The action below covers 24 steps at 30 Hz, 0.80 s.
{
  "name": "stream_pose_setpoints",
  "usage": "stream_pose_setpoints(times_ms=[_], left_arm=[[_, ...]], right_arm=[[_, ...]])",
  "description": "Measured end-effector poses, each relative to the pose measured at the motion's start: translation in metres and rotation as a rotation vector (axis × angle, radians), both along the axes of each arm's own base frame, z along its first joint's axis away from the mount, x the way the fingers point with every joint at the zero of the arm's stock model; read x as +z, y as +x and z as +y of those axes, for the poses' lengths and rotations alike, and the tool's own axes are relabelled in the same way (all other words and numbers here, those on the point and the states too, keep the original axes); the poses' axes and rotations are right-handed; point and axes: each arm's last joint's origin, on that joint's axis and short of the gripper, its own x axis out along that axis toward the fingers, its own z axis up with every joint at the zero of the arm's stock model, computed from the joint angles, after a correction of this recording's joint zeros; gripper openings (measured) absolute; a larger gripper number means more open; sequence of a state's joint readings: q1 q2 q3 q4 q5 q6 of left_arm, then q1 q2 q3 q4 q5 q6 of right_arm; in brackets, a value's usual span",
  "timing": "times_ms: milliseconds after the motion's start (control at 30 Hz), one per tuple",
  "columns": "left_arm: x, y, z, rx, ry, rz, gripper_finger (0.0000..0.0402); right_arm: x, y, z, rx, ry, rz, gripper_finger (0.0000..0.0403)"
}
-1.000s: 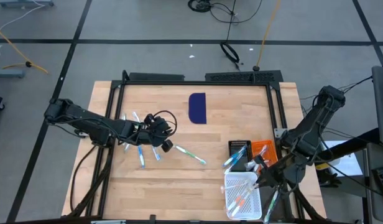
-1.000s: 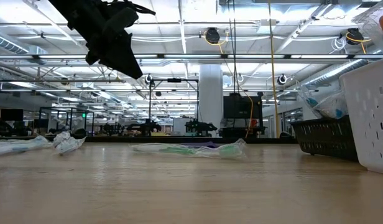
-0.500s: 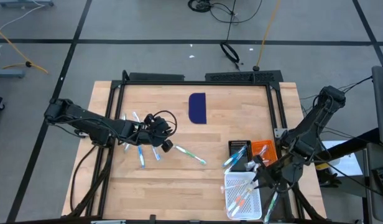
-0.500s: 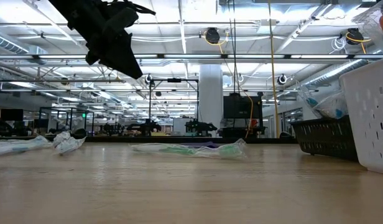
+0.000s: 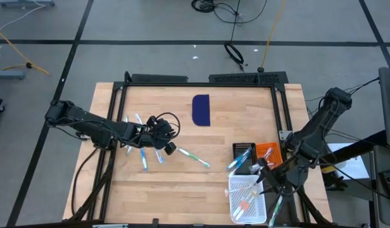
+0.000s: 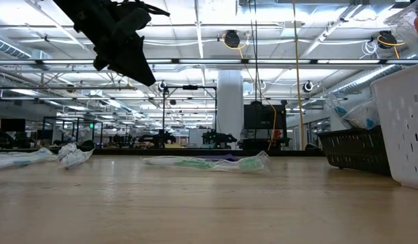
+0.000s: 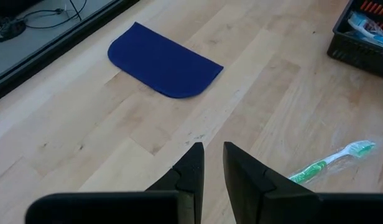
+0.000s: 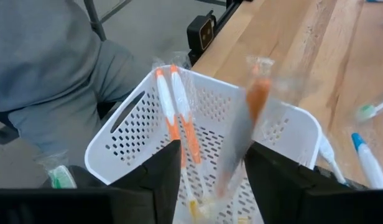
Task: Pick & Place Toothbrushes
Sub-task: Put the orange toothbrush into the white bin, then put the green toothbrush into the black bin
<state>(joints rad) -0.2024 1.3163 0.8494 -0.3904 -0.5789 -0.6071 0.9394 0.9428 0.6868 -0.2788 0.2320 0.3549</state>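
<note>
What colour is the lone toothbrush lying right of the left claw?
Green and white, in a clear wrapper: the thin plastic toothbrush shows best in the left wrist view.

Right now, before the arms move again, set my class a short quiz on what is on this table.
1. True or false: the dark blue mat lies flat on the table, apart from the white basket.
2. The right tool hangs over: A) the white basket, B) the black basket, C) the dark blue mat.
3. Fill in: the lone toothbrush on the wood ahead of the left tool is mostly ___ in colour.

Key: 1 true; 2 A; 3 green.
</note>
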Motion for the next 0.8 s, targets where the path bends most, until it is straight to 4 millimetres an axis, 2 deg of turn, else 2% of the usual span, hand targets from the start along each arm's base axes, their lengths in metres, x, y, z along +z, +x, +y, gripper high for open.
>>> stream_pose_setpoints(times_ms=[167,433,800], left_arm=[[0.0,0.0,0.0,0.0,0.0,0.0,0.0063],[0.0001,0.0,0.0,0.0,0.0,0.0,0.0063],[0.0054,0.0059,-0.0019,-0.039,-0.013,-0.068,0.0063]], right_arm=[[-0.0071,0.0007,0.0009,-0.001,0.034,-0.022,0.0176],[-0.0077,0.0002,0.0003,0.003,0.025,-0.021,0.0173],[-0.0071,0.007,-0.005,0.003,-0.06,-0.096,0.0171]])
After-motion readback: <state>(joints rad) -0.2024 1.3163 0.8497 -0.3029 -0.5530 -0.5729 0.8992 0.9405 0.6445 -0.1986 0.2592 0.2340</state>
